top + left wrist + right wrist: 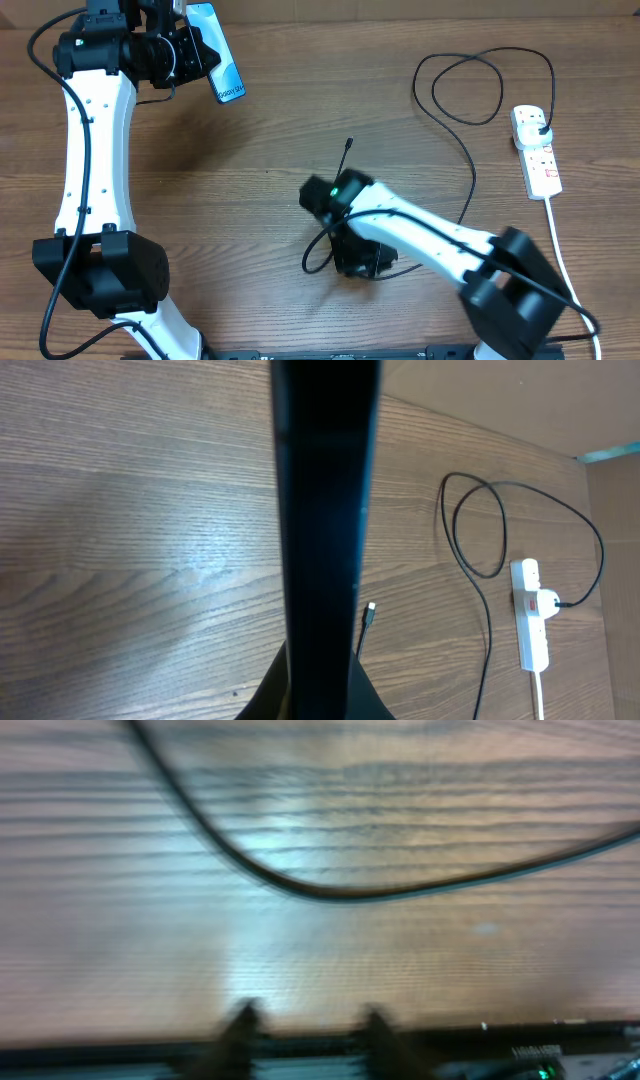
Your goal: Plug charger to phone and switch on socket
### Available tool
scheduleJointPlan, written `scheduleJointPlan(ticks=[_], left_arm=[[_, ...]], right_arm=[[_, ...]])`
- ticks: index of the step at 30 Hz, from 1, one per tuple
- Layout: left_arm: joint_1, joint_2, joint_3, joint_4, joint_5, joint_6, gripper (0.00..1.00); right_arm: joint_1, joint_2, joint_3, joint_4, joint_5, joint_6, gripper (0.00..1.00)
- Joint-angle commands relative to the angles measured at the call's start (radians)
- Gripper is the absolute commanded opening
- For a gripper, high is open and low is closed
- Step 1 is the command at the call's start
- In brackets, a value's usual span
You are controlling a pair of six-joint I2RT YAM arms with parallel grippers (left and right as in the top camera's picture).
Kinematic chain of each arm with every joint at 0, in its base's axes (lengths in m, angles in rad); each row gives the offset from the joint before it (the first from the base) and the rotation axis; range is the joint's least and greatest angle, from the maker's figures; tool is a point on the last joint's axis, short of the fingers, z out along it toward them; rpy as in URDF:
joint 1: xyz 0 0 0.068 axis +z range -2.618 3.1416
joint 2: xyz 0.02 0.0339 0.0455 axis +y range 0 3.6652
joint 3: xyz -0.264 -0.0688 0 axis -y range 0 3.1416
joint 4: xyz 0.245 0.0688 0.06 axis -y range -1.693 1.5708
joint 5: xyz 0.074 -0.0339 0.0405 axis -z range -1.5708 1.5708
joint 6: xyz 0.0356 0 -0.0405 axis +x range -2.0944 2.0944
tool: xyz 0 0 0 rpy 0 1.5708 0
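The right gripper is going after the charger, its fingers standing apart with nothing between them. To do this well, it is probably needing to take the cable just behind the connector tip, not at mid-loop, so that the tip is pointing out stiffly and can be lined up with the phone's port. In the blurred right wrist view the cable is arcing across the table just ahead of the fingers, not touching them. The tip is lying farther off, beyond the wrist. The left gripper is clamping the phone, lifted at the far left. The white plug is sitting in the socket.
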Motion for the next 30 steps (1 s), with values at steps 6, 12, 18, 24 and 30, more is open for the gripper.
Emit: scheduleJointPlan(ticks=[6,12,18,24,30], left_arm=[[0.0,-0.011,0.017,0.007,0.011,0.026,0.04],[0.0,-0.011,0.017,0.007,0.011,0.026,0.04],[0.0,-0.011,0.017,0.007,0.011,0.025,0.04],[0.0,-0.011,0.017,0.008,0.011,0.025,0.04],[0.0,-0.011,0.017,0.006,0.011,0.026,0.04]], right_arm=[[-0.259,-0.005,0.303,0.033,-0.004,-0.043,0.91],[-0.393,0.166,0.505,-0.039,-0.061,-0.06,0.91],[-0.394,0.388,0.78,-0.108,0.037,-0.035,0.97],[-0.385,0.396,0.782,0.07,-0.108,-0.039,0.98],[-0.376,0.417,0.735,0.108,-0.048,0.068,0.88]])
